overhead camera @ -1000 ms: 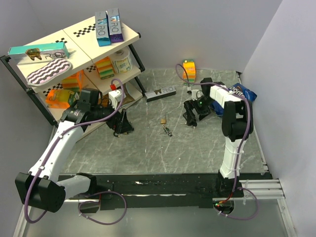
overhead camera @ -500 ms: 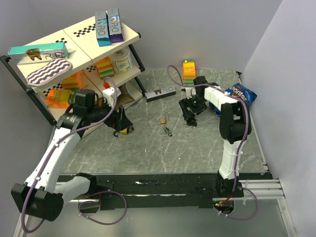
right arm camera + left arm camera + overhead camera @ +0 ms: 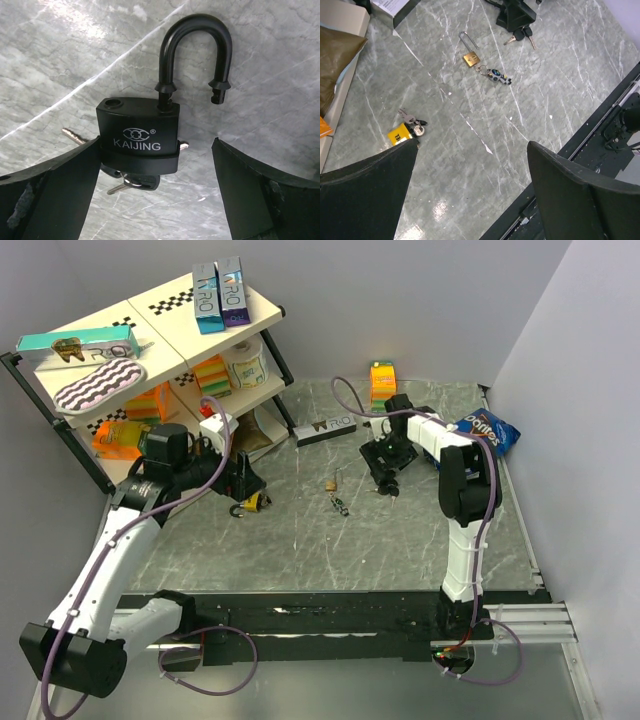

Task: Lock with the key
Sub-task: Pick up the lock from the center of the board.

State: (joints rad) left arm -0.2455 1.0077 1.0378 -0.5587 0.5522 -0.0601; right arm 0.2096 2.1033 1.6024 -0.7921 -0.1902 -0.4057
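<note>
A slanted shelf stands at the far-left corner of the grey surface, with two blue boxes, a teal box and a wavy-striped case on top. Just right of its foot lies a dark flat box. Farther right are an orange carton and a blue snack bag. In front of the shelf lies a yellow padlock with keys. Well to the right a black KAIJING padlock lies on keys, its shackle open.

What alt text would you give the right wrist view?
A black padlock marked KAIJING lies on a grey marbled table, shackle open, keys poking out beneath it. The open right claw frames it on both sides.
</note>
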